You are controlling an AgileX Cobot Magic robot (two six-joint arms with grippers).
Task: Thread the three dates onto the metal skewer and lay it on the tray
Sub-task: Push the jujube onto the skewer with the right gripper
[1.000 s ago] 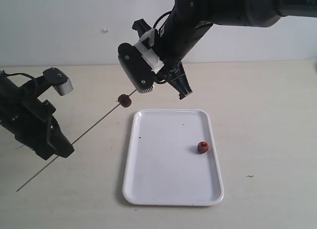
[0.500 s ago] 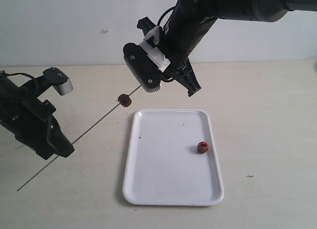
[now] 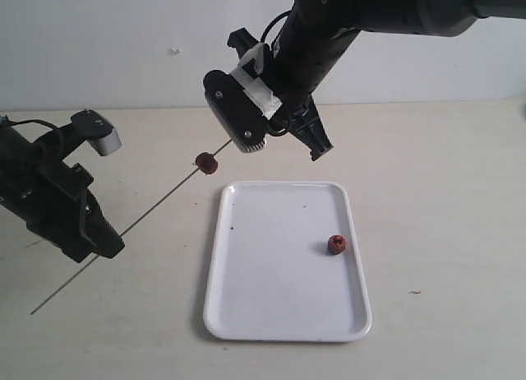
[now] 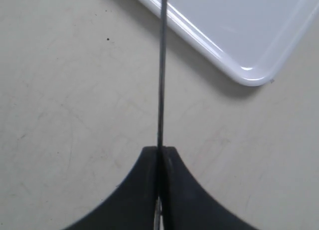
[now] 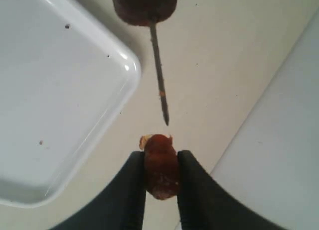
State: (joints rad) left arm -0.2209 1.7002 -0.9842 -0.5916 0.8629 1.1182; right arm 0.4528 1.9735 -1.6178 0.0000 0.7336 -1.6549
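Observation:
My left gripper (image 4: 160, 150) is shut on the metal skewer (image 3: 156, 203), which slants up off the table toward the back. One date (image 3: 205, 162) is threaded near the skewer's far end. In the right wrist view, my right gripper (image 5: 160, 158) is shut on a second date (image 5: 160, 172). The bare skewer tip (image 5: 166, 123) points at it from a short gap away, with the threaded date (image 5: 144, 6) behind the tip. A third date (image 3: 336, 244) lies on the white tray (image 3: 271, 314), toward its right side. The right arm's wrist (image 3: 246, 108) hangs above the tray's far left corner.
The tray's rounded corner (image 4: 244, 75) lies close beside the skewer in the left wrist view. A few dark crumbs (image 3: 232, 228) dot the tray, and a small speck (image 3: 413, 293) lies on the beige table right of it. A pale wall (image 3: 123, 34) rises behind.
The right arm has drawn back a little to the right, away from the threaded date, then held still. The left gripper and skewer shifted only slightly.

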